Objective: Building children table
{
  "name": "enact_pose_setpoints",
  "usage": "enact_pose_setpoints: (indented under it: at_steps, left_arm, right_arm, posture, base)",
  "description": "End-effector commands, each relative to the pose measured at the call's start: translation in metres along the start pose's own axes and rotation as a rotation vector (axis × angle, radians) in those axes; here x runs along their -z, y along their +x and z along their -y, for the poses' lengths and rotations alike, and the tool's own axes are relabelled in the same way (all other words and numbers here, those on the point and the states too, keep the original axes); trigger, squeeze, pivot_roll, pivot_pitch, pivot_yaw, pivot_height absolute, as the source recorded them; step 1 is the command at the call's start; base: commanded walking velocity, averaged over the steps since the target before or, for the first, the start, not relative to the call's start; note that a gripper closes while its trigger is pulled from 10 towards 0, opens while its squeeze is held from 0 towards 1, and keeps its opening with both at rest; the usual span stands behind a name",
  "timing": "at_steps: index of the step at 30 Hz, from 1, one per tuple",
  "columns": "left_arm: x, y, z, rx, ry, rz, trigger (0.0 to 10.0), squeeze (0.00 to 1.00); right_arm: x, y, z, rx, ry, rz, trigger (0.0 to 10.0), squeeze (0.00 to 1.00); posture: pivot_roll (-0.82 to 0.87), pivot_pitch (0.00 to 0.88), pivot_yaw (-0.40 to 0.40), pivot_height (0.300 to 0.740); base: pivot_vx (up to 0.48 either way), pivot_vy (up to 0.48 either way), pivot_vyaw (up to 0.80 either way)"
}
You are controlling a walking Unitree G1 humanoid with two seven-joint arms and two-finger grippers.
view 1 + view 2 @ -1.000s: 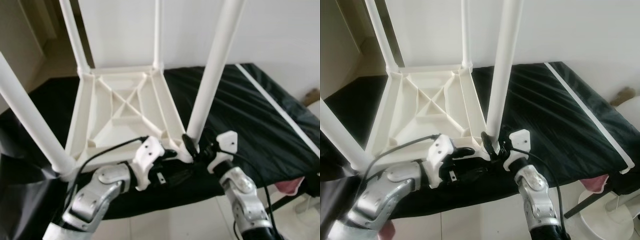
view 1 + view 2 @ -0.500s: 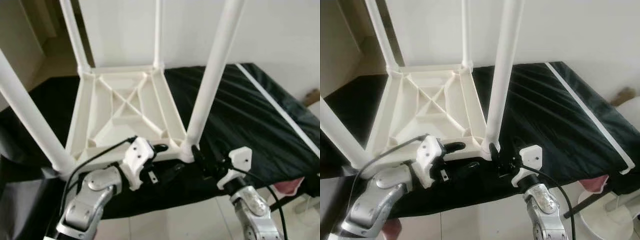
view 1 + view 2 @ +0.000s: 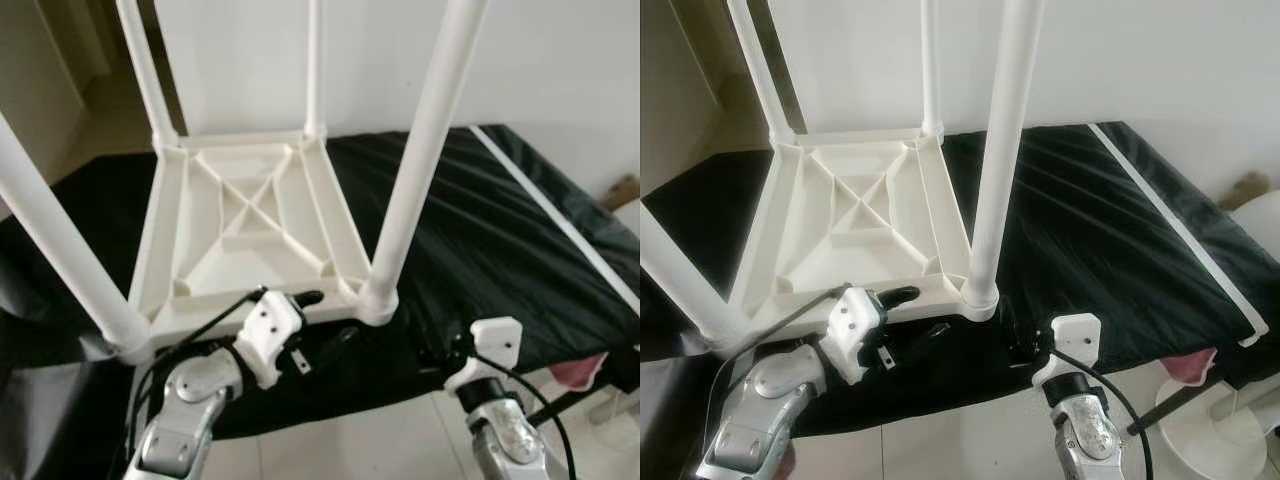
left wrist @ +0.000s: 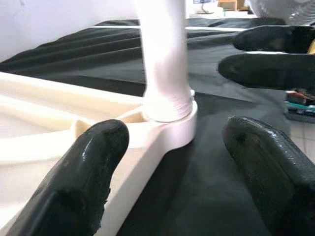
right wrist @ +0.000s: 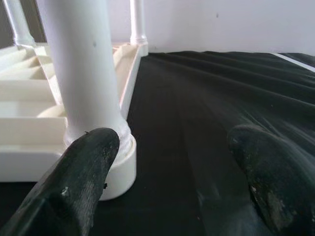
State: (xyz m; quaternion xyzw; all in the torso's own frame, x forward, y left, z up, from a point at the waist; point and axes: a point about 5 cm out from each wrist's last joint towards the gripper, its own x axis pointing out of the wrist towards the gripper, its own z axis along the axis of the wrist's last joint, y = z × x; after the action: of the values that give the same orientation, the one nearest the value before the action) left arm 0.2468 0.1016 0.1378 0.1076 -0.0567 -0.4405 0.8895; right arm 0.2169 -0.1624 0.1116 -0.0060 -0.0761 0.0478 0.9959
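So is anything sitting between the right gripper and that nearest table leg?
Nothing visible. The right gripper is open just beside the near leg of the upturned white table, with bare black cloth between its fingers and the leg's base.

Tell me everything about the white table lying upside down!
The white table looks like smooth plastic. It lies upside down on a black sheet, so its ribbed underside, with crossing bars in an X, faces up. Four round legs stand upright, one at each corner; the near right leg sits in a round socket. The left tool, open, is at the table's near edge, one finger over the rim. The right tool, open, is just short of that leg, not touching it.
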Motion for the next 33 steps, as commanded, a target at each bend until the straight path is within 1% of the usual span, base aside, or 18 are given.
enact_pose_setpoints:
  at_steps: [1,6,8,14,17,20,26,27,28,30,32,33]
  left_arm:
    - [0.005,-0.008,-0.024,-0.423,0.012,-0.007,10.0,0.0]
    - [0.004,-0.01,-0.031,-0.447,0.012,0.017,10.0,0.0]
    - [0.005,-0.011,-0.033,-0.46,0.017,0.022,10.0,0.0]
    - [0.005,-0.011,-0.034,-0.47,0.022,0.024,10.0,0.0]
    - [0.006,-0.012,-0.034,-0.474,0.028,0.028,10.0,0.0]
    - [0.006,-0.013,-0.037,-0.493,0.034,0.028,10.0,0.0]
    - [0.006,-0.015,-0.038,-0.512,0.036,0.026,10.0,0.0]
    - [0.007,-0.015,-0.038,-0.515,0.037,0.026,10.0,0.0]
    - [0.007,-0.017,-0.041,-0.575,0.03,0.017,10.0,0.0]
    - [0.007,-0.017,-0.041,-0.575,0.03,0.017,10.0,0.0]
    - [0.008,-0.023,-0.045,-0.715,0.111,-0.047,10.0,0.0]
    - [0.008,-0.023,-0.045,-0.715,0.111,-0.047,10.0,0.0]
  right_arm:
    - [0.004,-0.005,0.006,0.049,-0.019,-0.026,10.0,0.0]
    - [0.006,-0.006,0.013,0.089,-0.035,-0.036,10.0,0.0]
    - [0.006,-0.005,0.018,0.11,-0.045,-0.037,10.0,0.0]
    - [0.005,-0.003,0.022,0.125,-0.065,-0.036,10.0,0.0]
    - [0.005,-0.002,0.024,0.128,-0.063,-0.035,10.0,0.0]
    - [0.004,0.001,0.031,0.138,-0.069,-0.036,10.0,0.0]
    - [0.003,0.004,0.036,0.134,-0.061,-0.029,10.0,0.0]
    - [0.003,0.005,0.036,0.129,-0.061,-0.028,10.0,0.0]
    - [0.003,0.005,0.037,0.115,-0.067,-0.031,10.0,0.0]
    - [0.003,0.005,0.037,0.115,-0.067,-0.031,10.0,0.0]
    - [0.003,0.005,0.04,0.086,-0.07,-0.04,10.0,0.0]
    - [0.003,0.005,0.04,0.086,-0.07,-0.04,10.0,0.0]
  posture:
    - [-0.02,0.0,-0.011,0.74]
    - [-0.02,0.0,-0.011,0.74]
    - [-0.02,0.0,-0.013,0.74]
    - [-0.01,0.0,-0.017,0.74]
    - [-0.01,0.0,-0.019,0.74]
    - [0.0,0.0,-0.025,0.74]
    - [0.01,0.0,-0.028,0.74]
    - [0.01,0.0,-0.028,0.74]
    - [0.01,0.0,-0.027,0.74]
    - [0.01,0.0,-0.027,0.74]
    - [0.01,0.0,-0.024,0.74]
    - [0.01,0.0,-0.024,0.74]
  base:
    - [0.0,0.0,0.0]
    - [0.0,0.0,0.0]
    - [0.0,-0.345,0.0]
    - [0.0,-0.405,0.0]
    - [0.0,-0.48,0.0]
    - [0.0,-0.48,0.0]
    - [0.0,-0.48,0.0]
    - [0.0,0.0,0.0]
    - [0.0,0.0,0.0]
    - [0.0,0.0,0.0]
    - [0.0,0.0,0.0]
    - [0.0,0.0,0.0]
